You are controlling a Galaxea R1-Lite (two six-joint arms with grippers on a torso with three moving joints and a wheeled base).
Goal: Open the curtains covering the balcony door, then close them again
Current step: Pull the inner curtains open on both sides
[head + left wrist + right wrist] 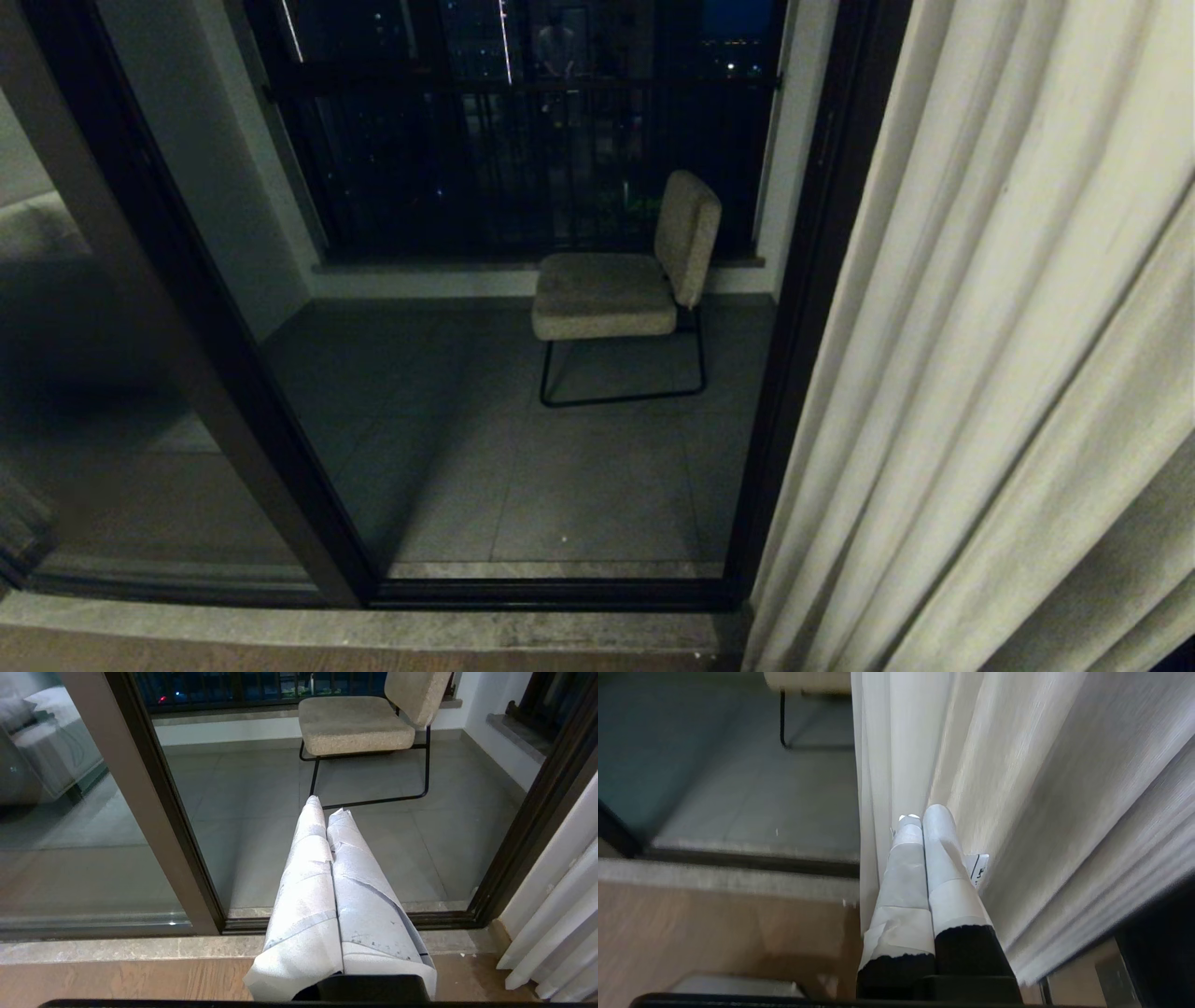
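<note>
The cream curtains (980, 373) hang bunched in long pleats on the right, leaving the glass uncovered. The balcony door (794, 373) shows as a dark frame around a tall pane. Neither arm appears in the head view. In the right wrist view my right gripper (924, 814) is shut, its white-wrapped fingers pressed together with nothing between them, lying along the curtains (1017, 765) near their inner edge; I cannot tell whether it touches them. My left gripper (327, 805) is shut and empty, low above the floor, pointing at the door (528, 849), with the curtains (551, 914) off to its side.
A beige padded chair (616, 289) on a thin black frame stands on the tiled balcony behind the glass, before a black railing (523, 140). A wide dark post (187, 308) divides the panes. A stone sill (373, 635) runs along the door's foot, then wood floor (117, 980).
</note>
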